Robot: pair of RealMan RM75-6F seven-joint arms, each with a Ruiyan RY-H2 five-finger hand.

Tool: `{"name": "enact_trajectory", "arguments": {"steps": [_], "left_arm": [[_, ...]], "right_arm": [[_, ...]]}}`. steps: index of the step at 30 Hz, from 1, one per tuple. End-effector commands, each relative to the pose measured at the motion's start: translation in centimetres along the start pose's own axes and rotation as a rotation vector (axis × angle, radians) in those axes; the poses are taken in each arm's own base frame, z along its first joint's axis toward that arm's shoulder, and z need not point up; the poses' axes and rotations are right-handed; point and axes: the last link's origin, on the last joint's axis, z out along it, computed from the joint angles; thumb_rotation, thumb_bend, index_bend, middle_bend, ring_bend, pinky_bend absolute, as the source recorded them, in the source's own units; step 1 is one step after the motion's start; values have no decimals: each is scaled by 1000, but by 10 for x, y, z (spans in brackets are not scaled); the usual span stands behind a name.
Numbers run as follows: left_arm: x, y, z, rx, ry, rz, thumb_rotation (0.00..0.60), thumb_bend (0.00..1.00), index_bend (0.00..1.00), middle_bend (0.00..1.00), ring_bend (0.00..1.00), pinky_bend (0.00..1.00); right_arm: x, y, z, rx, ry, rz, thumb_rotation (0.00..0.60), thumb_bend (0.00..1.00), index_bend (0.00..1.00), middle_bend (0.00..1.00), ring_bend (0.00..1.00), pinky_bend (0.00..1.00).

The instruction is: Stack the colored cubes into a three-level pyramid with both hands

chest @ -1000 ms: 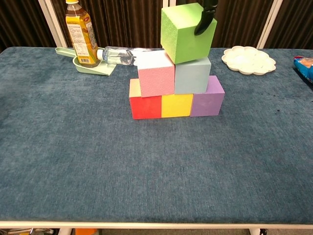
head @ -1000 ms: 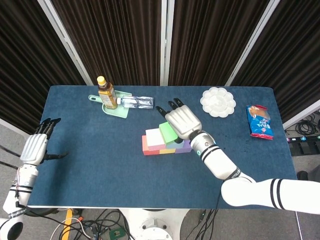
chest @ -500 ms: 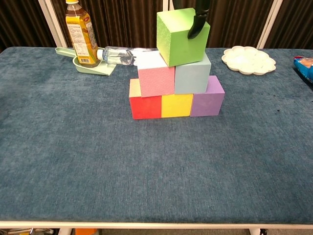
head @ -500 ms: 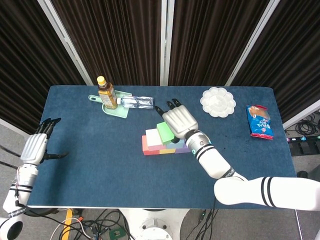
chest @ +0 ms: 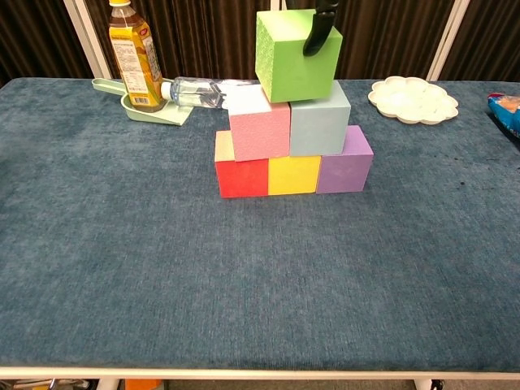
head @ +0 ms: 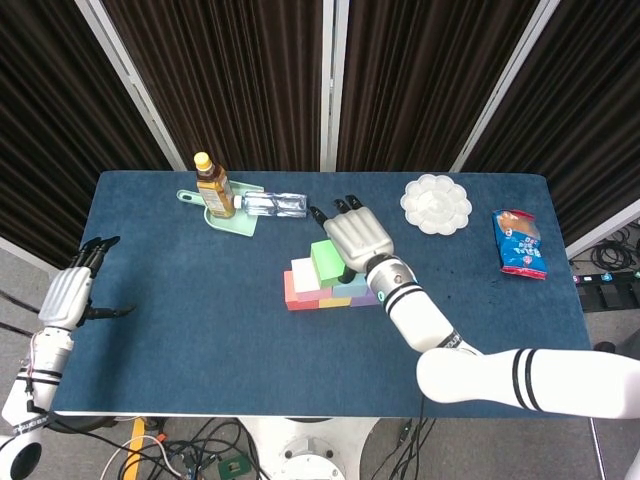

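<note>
The right hand grips the green cube atop the pink cube and pale blue cube; capping the pyramid, it likely needs centring, then release.

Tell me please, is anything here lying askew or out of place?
Yes. The green cube, held by the right hand, sits off-centre on the second level, mostly over the blue cube. Behind it, a clear bottle lies on its side.
</note>
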Motion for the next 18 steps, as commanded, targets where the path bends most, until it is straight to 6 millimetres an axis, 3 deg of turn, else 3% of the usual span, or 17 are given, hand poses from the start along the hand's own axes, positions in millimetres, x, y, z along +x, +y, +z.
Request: {"name": "enact_trajectory", "arguments": {"steps": [1, 18], "left_arm": [[0, -1, 0, 4, -3, -3, 600, 0, 88, 90, 5, 122], [1, -6, 1, 19, -18, -48, 600, 0, 88, 90, 5, 121]], "right_arm": [[-2, -2, 3, -3, -16, -7, 600, 116, 0, 582, 73, 0], [11, -11, 8, -34, -42, 18, 600, 115, 0, 582, 73, 0]]}}
